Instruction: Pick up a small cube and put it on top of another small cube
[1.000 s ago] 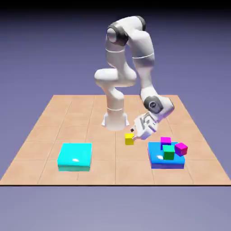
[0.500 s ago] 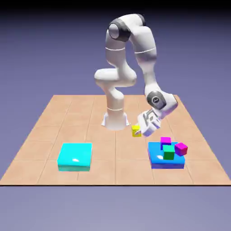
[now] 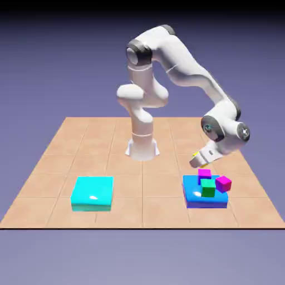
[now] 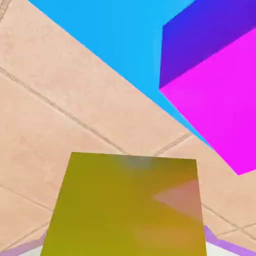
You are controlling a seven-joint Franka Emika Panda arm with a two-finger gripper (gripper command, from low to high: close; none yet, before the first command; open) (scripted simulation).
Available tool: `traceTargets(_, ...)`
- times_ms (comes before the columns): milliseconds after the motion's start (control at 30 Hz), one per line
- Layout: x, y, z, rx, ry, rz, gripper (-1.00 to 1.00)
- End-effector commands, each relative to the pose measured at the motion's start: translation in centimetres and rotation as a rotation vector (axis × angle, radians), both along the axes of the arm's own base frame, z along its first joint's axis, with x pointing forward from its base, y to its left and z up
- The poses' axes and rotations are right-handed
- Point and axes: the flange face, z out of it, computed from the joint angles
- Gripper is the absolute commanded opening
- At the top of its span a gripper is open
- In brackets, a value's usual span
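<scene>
Broad tiled counter (image 3: pixel 128 217). Flat glossy blue slab (image 3: pixel 192 197) at right, carrying 2 plain magenta cubes (image 3: pixel 224 184), 1 green. White metal jaws (image 3: pixel 198 162) grip small plain yellow cube (image 4: pixel 125 205) above slab's far side. Step: carrying. Next: align over chosen cube, lower gently.

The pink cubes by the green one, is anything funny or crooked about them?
Yes, one looks crooked. The magenta cube on the exterior view's right is turned and seems tipped at the edge of the blue slab. The other magenta cube and the green cube look straighter. Nothing looks broken.
</scene>
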Motion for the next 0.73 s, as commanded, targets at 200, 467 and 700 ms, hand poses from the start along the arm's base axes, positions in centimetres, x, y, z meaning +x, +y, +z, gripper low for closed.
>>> traceTargets(200,9.4,-3.8,2.7,-0.063,0.026,-0.592,-1.0)
traceTargets(467,14.4,-8.0,2.7,-0.133,0.067,-0.984,-1.0)
traceTargets(700,13.9,-7.6,1.7,-0.133,0.067,-0.984,1.0)
